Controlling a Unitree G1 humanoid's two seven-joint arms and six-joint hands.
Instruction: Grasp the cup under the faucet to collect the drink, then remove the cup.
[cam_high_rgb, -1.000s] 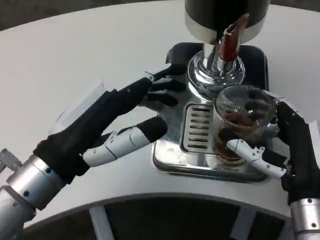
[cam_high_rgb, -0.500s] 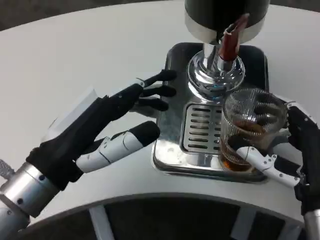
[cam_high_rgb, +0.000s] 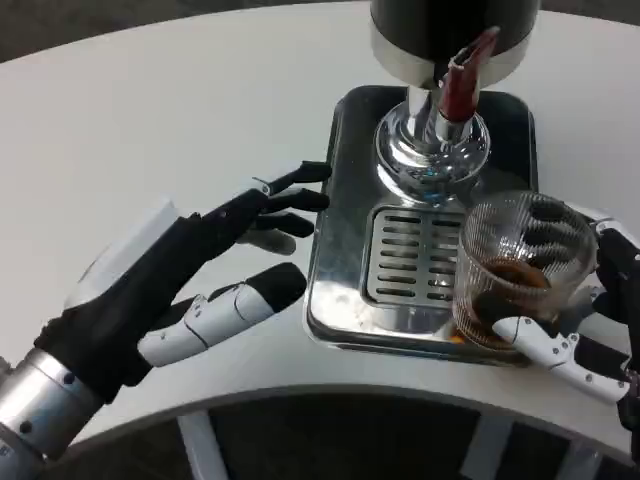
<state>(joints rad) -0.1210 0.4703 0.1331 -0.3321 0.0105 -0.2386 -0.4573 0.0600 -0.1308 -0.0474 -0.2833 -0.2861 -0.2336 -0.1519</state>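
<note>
A ribbed clear glass cup (cam_high_rgb: 520, 270) holds brown drink and stands over the front right corner of the metal drip tray (cam_high_rgb: 345, 250). My right hand (cam_high_rgb: 590, 315) grips the cup, thumb across its front and fingers behind it. The faucet (cam_high_rgb: 462, 85), with a dark red lever, hangs from the dispenser above the tray's back, up and to the left of the cup. My left hand (cam_high_rgb: 175, 280) hovers open over the table just left of the tray, fingers spread and pointing toward it.
The black dispenser body (cam_high_rgb: 450, 25) stands at the top of the picture on a chrome base (cam_high_rgb: 430, 155). The slotted grate (cam_high_rgb: 410, 255) lies in the tray's middle. The white table's curved front edge (cam_high_rgb: 300, 405) runs just below both hands.
My right hand has carried the cup rightward and toward me, off the grate to the tray's front right corner. My left hand has drawn back leftward, away from the tray.
</note>
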